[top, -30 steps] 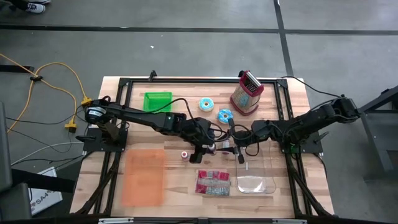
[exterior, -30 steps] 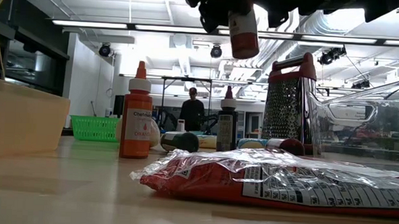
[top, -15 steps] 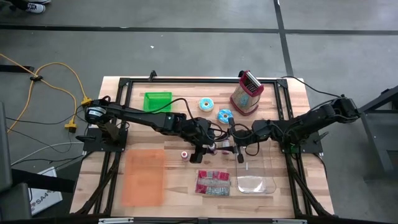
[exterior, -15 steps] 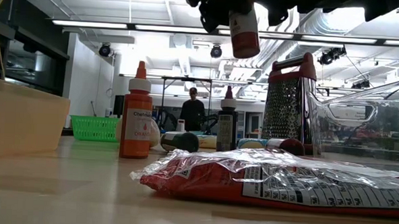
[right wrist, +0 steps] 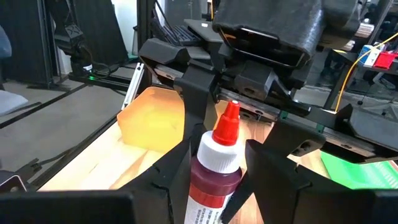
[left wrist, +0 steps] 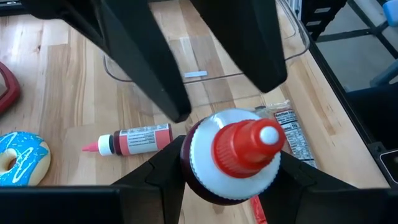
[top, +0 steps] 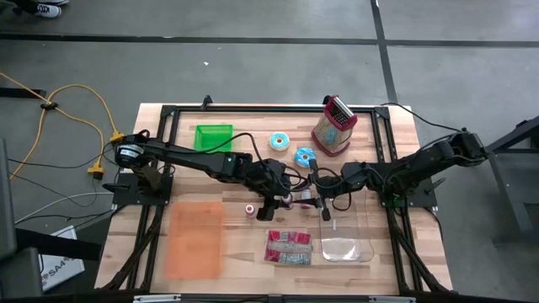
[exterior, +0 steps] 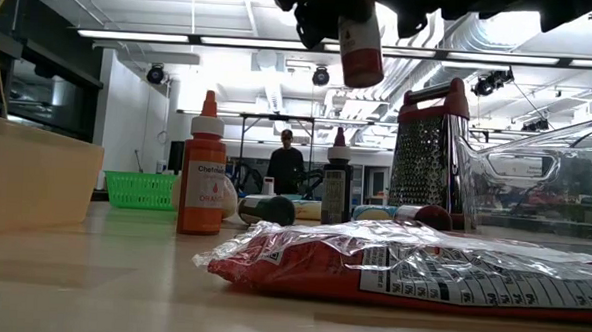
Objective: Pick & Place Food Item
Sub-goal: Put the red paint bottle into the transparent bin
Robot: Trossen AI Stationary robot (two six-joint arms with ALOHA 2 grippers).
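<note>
High view: we see both dark arms meeting over the middle of the wooden table (top: pixel 396 135); the left gripper (top: pixel 278 199) and the right gripper (top: pixel 324 199) face each other with a small red-capped bottle of dark red liquid (top: pixel 296 199) between them

High view, surroundings: a clear plastic tray (top: pixel 347 244) lies just beside the right gripper, a red crinkly snack packet (top: pixel 288 247) next to it, an orange translucent bin (top: pixel 194 240) toward the left; a green mesh basket (top: pixel 213 137), two blue-iced doughnuts (top: pixel 280 141) and a red-handled metal box grater (top: pixel 334 126) sit on the far side

Low view: we see the bottle (exterior: pixel 360 47) hanging in the air well above the table, cap end up in dark fingers – whose they are we cannot tell here; an orange squeeze bottle (exterior: pixel 203 167) stands upright, the snack packet (exterior: pixel 412 266) lies in front, a person (exterior: pixel 285 166) stands far off in the room

Left wrist view: the left gripper (left wrist: pixel 231 165) is clamped on the bottle's body, cap (left wrist: pixel 249 143) pointing toward the camera; a second small bottle (left wrist: pixel 132 139) lies flat on the table

Right wrist view: the right gripper (right wrist: pixel 214 163) has its fingers part open just short of the same bottle (right wrist: pixel 213 174) – so only the left gripper holds it
</note>
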